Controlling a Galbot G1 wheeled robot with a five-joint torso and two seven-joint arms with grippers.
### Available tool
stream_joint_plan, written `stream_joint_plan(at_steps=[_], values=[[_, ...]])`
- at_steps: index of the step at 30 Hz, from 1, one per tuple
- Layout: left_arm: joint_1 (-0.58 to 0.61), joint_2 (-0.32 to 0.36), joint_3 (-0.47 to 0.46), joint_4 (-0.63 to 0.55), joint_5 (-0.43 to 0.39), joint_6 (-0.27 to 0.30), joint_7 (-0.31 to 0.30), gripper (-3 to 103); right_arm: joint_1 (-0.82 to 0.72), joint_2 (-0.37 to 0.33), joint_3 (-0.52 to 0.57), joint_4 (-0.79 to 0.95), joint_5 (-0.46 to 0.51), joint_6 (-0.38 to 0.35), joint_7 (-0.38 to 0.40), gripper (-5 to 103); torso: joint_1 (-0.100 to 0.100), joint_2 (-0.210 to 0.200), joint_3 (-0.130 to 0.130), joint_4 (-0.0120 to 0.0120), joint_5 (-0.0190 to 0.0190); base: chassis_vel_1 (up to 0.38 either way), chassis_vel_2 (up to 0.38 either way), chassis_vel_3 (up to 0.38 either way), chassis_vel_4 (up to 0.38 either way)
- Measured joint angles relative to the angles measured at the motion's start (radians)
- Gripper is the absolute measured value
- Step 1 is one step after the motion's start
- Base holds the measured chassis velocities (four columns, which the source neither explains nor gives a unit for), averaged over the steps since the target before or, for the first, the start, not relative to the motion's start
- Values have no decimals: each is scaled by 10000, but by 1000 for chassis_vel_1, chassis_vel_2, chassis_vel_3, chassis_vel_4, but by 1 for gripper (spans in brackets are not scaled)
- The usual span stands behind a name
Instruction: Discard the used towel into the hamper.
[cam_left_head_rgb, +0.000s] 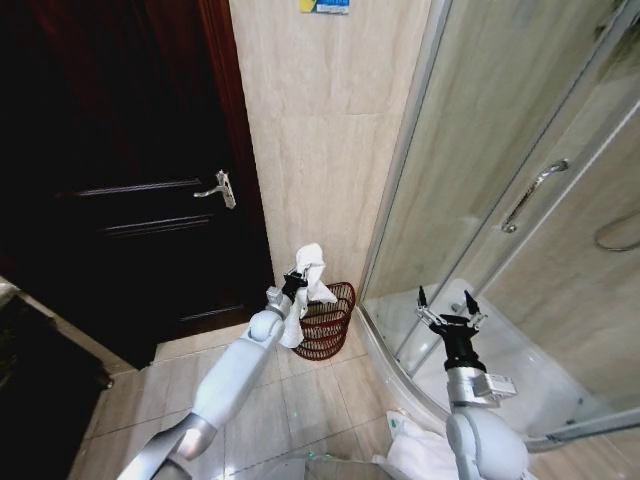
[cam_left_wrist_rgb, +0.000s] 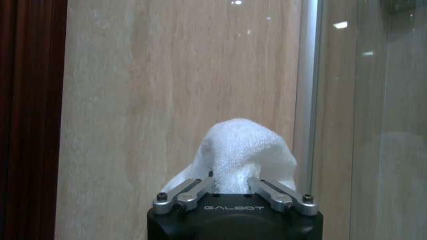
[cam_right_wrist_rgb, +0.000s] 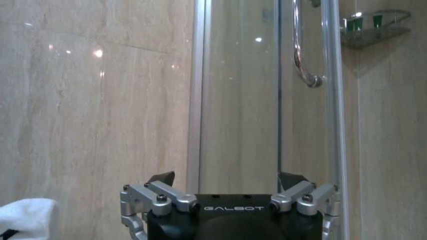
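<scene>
My left gripper (cam_left_head_rgb: 298, 281) is stretched forward and shut on the white used towel (cam_left_head_rgb: 310, 268), which bunches above the fingers and hangs down beside the arm. In the left wrist view the towel (cam_left_wrist_rgb: 243, 155) bulges out from between the closed fingers of that gripper (cam_left_wrist_rgb: 231, 181). The hamper (cam_left_head_rgb: 328, 320), a small dark reddish-brown open-weave basket, stands on the floor against the beige wall, just below and right of the held towel. My right gripper (cam_left_head_rgb: 448, 300) is raised in front of the shower enclosure, open and holding nothing; its spread fingers (cam_right_wrist_rgb: 163, 178) face the glass.
A dark wooden door (cam_left_head_rgb: 150, 200) with a metal handle (cam_left_head_rgb: 220, 188) is left of the hamper. A curved glass shower enclosure (cam_left_head_rgb: 500, 180) with a handle (cam_left_head_rgb: 533, 195) is on the right. White cloth (cam_left_head_rgb: 420, 455) lies on the tiled floor near my base.
</scene>
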Motion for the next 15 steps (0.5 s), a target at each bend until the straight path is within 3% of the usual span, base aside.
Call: stream_joint_plan(at_steps=[15], values=[[182, 90, -158, -758, 0, 150, -54, 7, -75, 7, 18, 15, 0, 17, -15, 100, -306, -678, -373, 0, 0, 0, 0, 0, 0]])
